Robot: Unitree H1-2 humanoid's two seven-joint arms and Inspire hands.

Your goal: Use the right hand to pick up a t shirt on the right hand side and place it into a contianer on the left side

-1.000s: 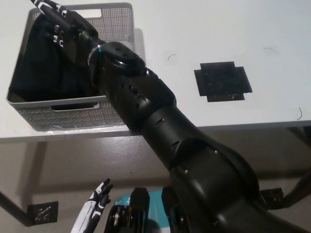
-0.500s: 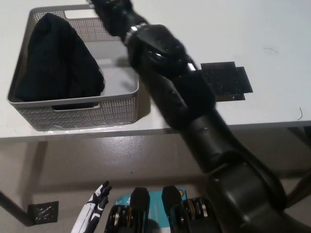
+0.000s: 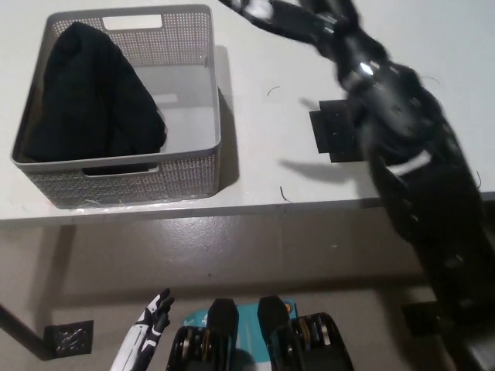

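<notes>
The black t-shirt (image 3: 89,93) lies bunched in the left half of the grey perforated basket (image 3: 186,174) on the white table's left side. My black right hand (image 3: 290,22) is blurred with motion near the table's far edge, right of the basket and apart from it. It is open, fingers stretched out, with nothing in it. Its arm runs down the right of the picture. My white left hand (image 3: 148,328) rests low at the bottom left, below the table edge, fingers apart.
A flat black patch (image 3: 334,133) lies on the white table (image 3: 255,154) right of the basket, partly covered by my right arm. The table's front edge crosses the picture's middle. A small dark square (image 3: 68,338) lies on the floor.
My right hand let go of the t-shirt in the basket, then lifted out and swung to the right across the table. The shirt stays in the basket. My left hand has barely moved.
</notes>
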